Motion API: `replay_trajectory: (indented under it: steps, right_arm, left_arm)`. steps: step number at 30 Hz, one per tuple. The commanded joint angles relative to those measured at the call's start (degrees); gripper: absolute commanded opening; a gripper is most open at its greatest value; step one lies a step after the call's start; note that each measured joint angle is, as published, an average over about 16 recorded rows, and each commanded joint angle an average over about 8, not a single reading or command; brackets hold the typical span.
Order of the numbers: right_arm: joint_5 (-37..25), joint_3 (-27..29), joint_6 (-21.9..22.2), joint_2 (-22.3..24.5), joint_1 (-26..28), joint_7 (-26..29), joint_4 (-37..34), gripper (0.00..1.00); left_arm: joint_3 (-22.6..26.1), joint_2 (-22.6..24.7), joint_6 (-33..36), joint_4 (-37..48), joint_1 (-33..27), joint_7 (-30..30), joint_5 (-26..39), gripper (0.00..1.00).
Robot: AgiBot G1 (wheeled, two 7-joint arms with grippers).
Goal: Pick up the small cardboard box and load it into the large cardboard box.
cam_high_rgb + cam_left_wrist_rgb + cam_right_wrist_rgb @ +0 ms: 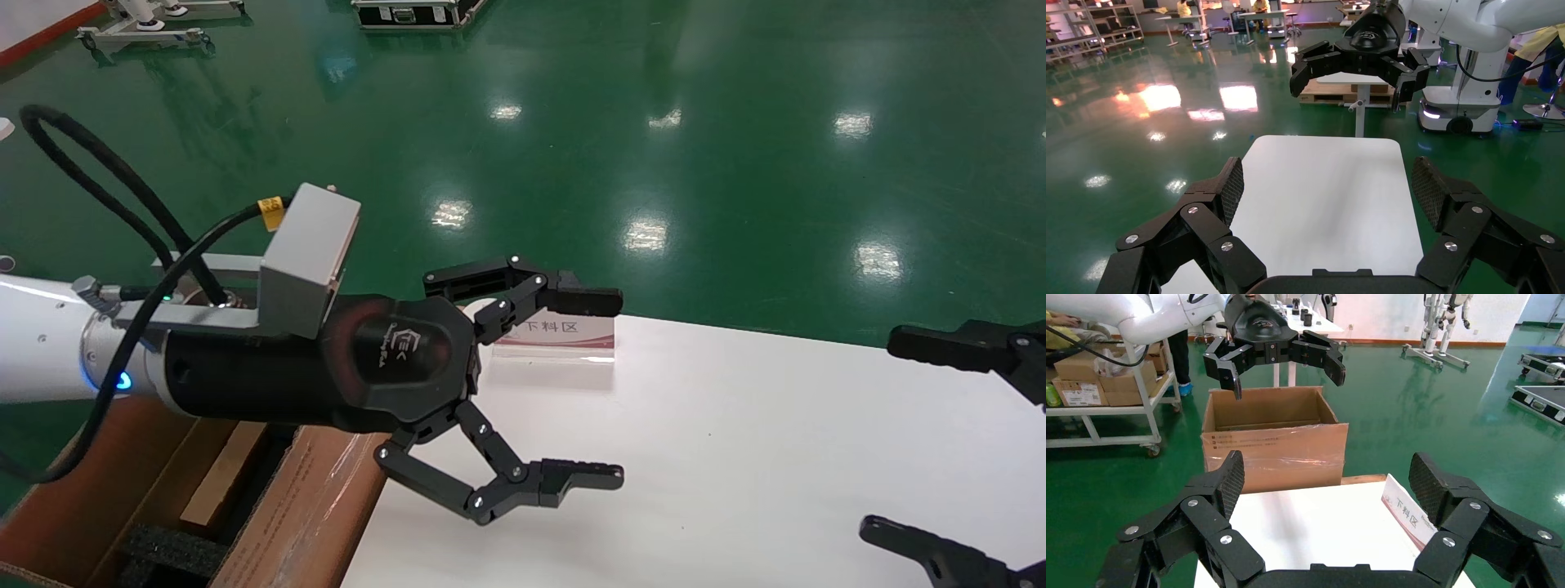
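Large cardboard box [270, 506] at far left, off the tabletop [735, 457] edge, open, black foam [176, 551] inside. A tan slab [221, 474] lies inside it, possibly the small cardboard box, cannot tell; nothing like it shows on the tabletop. Left hand [605, 388] hovers just past the carton's rim over the tabletop, fingers wide, empty, pointing away from the carton. Sign [556, 336] behind it. Right hand [907, 437] at far right edge, wide, empty, well apart from the carton. Left arm is nearer the carton.
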Motion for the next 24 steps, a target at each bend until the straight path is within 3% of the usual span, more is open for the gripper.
replay_trajectory:
  steps: [1, 24]
  right_arm:
    - [0.0, 0.0, 0.0, 0.0, 0.0, 0.0, 0.0, 1.0]
    - [0.0, 0.0, 0.0, 0.0, 0.0, 0.0, 0.0, 1.0]
  left_arm:
    - [0.1, 0.0, 0.0, 0.0, 0.0, 0.0, 0.0, 1.0]
    - [0.0, 0.0, 0.0, 0.0, 0.0, 0.0, 0.0, 1.0]
